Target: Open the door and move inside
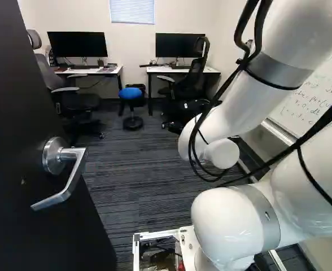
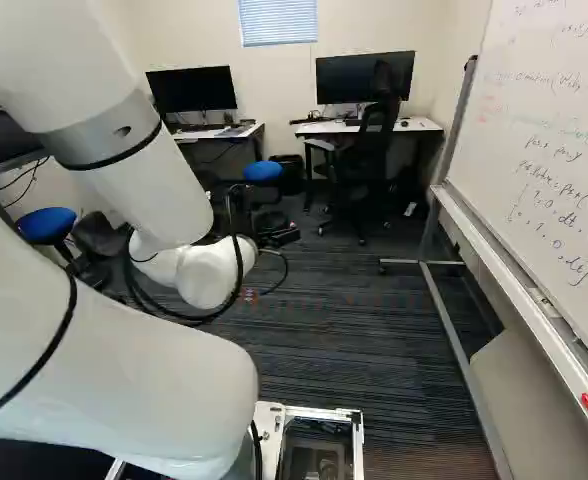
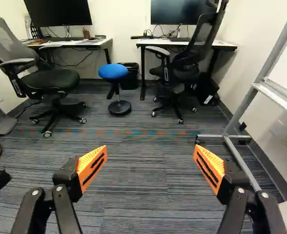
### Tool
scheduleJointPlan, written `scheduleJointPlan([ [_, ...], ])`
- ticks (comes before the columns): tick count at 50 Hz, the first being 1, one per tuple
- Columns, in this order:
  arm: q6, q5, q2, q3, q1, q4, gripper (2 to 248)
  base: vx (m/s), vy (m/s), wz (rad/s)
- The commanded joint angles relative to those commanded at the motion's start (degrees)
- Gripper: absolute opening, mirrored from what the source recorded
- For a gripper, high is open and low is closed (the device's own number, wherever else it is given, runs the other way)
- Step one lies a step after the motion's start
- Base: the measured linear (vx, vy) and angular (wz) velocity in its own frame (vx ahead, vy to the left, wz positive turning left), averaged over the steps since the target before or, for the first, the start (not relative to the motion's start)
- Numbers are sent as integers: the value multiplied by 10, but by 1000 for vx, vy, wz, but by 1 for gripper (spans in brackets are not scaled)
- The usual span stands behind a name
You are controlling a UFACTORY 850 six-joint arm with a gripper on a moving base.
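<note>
Jaws apart (door (image 1: 22,107) partly visible)

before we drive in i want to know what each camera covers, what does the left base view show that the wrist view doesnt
Only the left base view: the dark door, its lever handle, the arm's white links and whiteboard writing.

Only the wrist view: the gripper, open, with its orange pads.

Both: the blue stool, two monitors, desks and office chairs.
</note>
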Motion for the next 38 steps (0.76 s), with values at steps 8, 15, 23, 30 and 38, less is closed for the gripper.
scheduleJointPlan([
  [8, 0, 0, 0, 0, 0, 0, 247, 0, 0, 0],
  [15, 0, 0, 0, 0, 0, 0, 247, 0, 0, 0],
  [23, 0, 0, 0, 0, 0, 0, 247, 0, 0, 0],
  [30, 0, 0, 0, 0, 0, 0, 247, 0, 0, 0],
  [38, 0, 0, 0, 0, 0, 0, 247, 0, 0, 0],
])
